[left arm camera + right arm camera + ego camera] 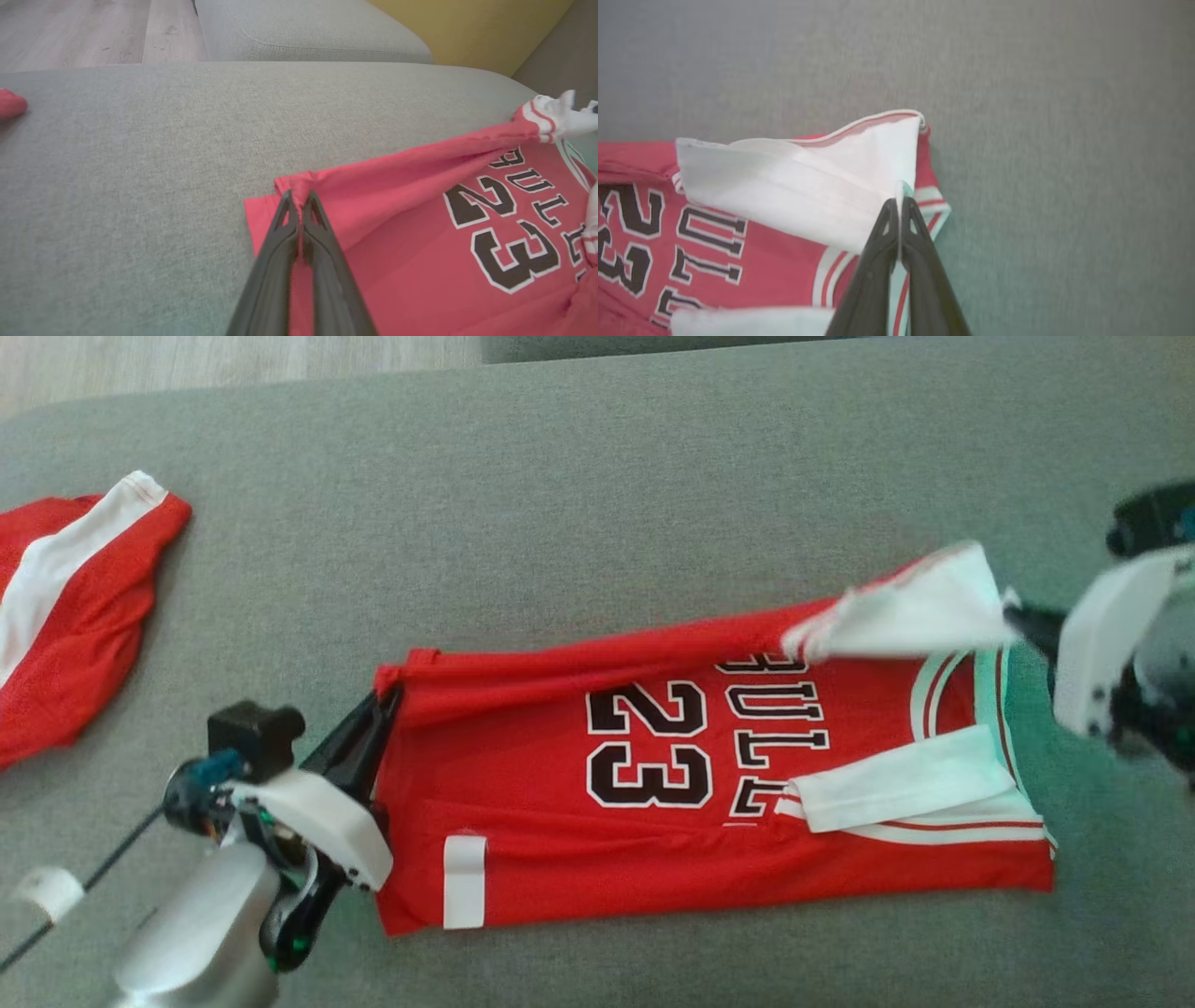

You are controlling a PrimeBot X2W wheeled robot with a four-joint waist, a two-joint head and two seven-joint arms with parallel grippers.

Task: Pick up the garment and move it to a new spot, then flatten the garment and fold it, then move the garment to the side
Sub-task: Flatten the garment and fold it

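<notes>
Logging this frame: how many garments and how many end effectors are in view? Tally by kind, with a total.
Garments: 2 (jersey, red and white garment)
End effectors: 2 (left end effector, right end effector)
Total: 4

left gripper [299, 198], right gripper [901, 203], both closed

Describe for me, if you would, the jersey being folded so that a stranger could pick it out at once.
Look at the wide grey cushion: across its middle lies a red jersey, its opposite ends pinched by the left pincer and right pincer. Unlike the red-and-white garment at the left edge, it bears a black 23.
</notes>
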